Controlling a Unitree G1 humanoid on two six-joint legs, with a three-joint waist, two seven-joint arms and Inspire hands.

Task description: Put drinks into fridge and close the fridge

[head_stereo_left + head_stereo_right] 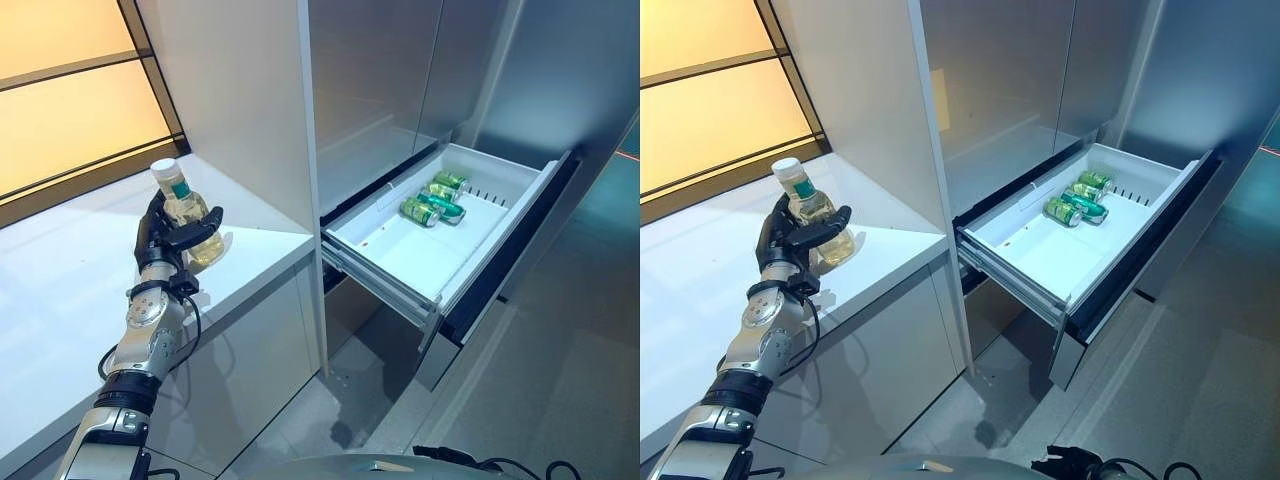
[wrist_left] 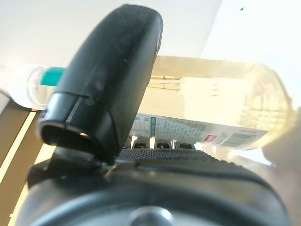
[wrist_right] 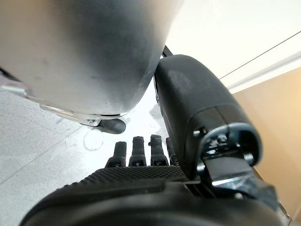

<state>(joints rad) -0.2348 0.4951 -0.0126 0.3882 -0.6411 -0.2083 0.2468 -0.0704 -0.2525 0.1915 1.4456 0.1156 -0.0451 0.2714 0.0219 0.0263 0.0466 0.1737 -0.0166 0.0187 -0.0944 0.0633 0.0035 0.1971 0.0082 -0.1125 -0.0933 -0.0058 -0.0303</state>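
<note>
A clear bottle (image 1: pixel 186 209) of pale yellow drink with a white cap and a green neck band stands upright at the white counter (image 1: pixel 60 280). My left hand (image 1: pixel 163 238) is still open at it, with fingers and thumb round its body. The left wrist view shows the bottle (image 2: pixel 225 108) lying across the palm behind the thumb (image 2: pixel 108 84). The fridge's white drawer (image 1: pixel 410 255) is pulled out to the right, with green cans (image 1: pixel 436 199) lying at its far end. My right hand (image 3: pixel 141 188) hangs low over the grey floor, fingers (image 3: pixel 136 150) straight and empty.
A tall white panel (image 1: pixel 250 90) stands between the counter and the fridge. Grey fridge doors (image 1: pixel 380 70) rise above the open drawer, whose dark front (image 1: pixel 500 270) juts out over the floor. An orange-lit window (image 1: pixel 70 90) lies behind the counter.
</note>
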